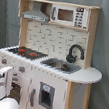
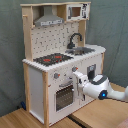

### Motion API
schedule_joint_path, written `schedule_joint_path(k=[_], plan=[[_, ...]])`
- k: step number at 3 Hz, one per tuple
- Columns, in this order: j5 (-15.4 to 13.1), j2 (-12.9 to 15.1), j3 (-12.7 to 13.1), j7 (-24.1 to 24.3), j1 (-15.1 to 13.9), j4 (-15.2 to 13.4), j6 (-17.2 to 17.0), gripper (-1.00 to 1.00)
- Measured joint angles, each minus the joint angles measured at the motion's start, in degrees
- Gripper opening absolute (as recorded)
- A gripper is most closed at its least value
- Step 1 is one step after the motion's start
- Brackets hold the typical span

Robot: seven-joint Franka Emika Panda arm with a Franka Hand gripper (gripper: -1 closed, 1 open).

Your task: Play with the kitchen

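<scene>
The kitchen [image 1: 50, 85] [image 2: 37, 80] is a tall white and light-wood toy and shows in both exterior views. It has a black hob [image 1: 28, 52] [image 2: 52, 59] with red rings, a sink [image 1: 61, 65] [image 2: 84, 50] with a black tap [image 1: 75, 52] [image 2: 74, 39], and a grey hood [image 1: 37, 12] [image 2: 48, 20]. My gripper [image 2: 76, 77] [image 1: 8, 73] is at the front panel, just below the right knob [image 2: 74, 70] and at the upper right corner of the oven door [image 2: 65, 96].
A microwave [image 1: 69, 16] [image 2: 75, 12] sits on the top shelf. The toy stands on a wooden table [image 2: 30, 120]. A grey curtain [image 2: 112, 25] hangs behind. My white arm [image 2: 102, 89] reaches in from the second exterior view's right.
</scene>
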Motion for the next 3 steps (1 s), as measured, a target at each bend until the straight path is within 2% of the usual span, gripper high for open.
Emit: schedule_joint_path(k=[1, 2, 3], plan=[[0.00, 0.20, 0.46, 0.06, 5.20, -0.86, -6.84, -1.00], [0.03, 0.74, 1.27, 0.34, 8.25, -0.57, -12.14, -1.00], [0.08, 1.20, 2.08, 0.50, 9.85, 0.67, -17.59, -1.00]])
